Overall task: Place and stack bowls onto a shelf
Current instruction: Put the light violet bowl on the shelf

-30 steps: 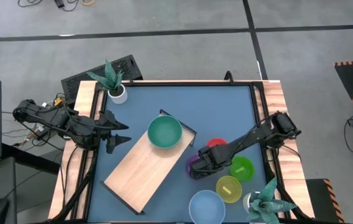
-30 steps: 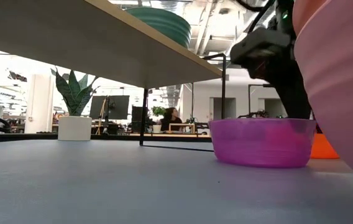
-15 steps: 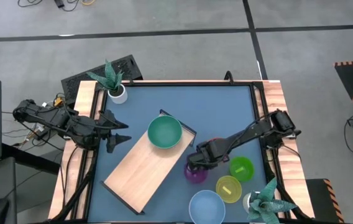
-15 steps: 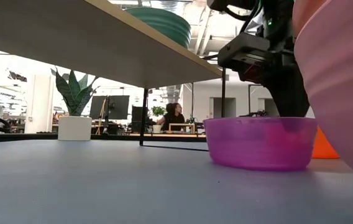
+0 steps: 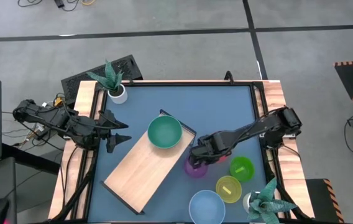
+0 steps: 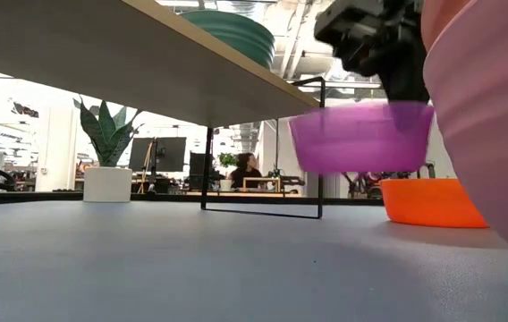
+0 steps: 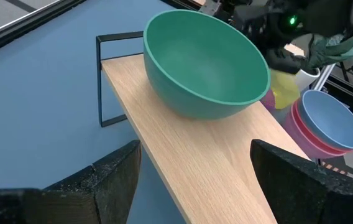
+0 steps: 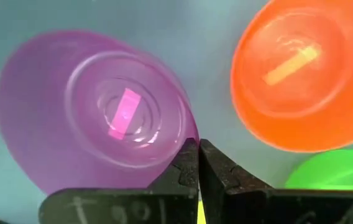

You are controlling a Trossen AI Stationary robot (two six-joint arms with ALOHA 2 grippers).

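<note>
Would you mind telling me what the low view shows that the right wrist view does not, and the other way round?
Only the low view shows the purple bowl hanging clear above the tabletop, the shelf with the teal bowl on it, and a potted plant. Only the right wrist view shows the right gripper pinching the purple bowl's rim, plus a lime bowl. Both show the purple bowl and the orange bowl.

Blue tabletop (image 5: 183, 106) with wooden shelf (image 5: 136, 171), orange bowl (image 6: 424, 202), lime bowl (image 5: 242, 168), potted plant (image 5: 113, 81).
</note>
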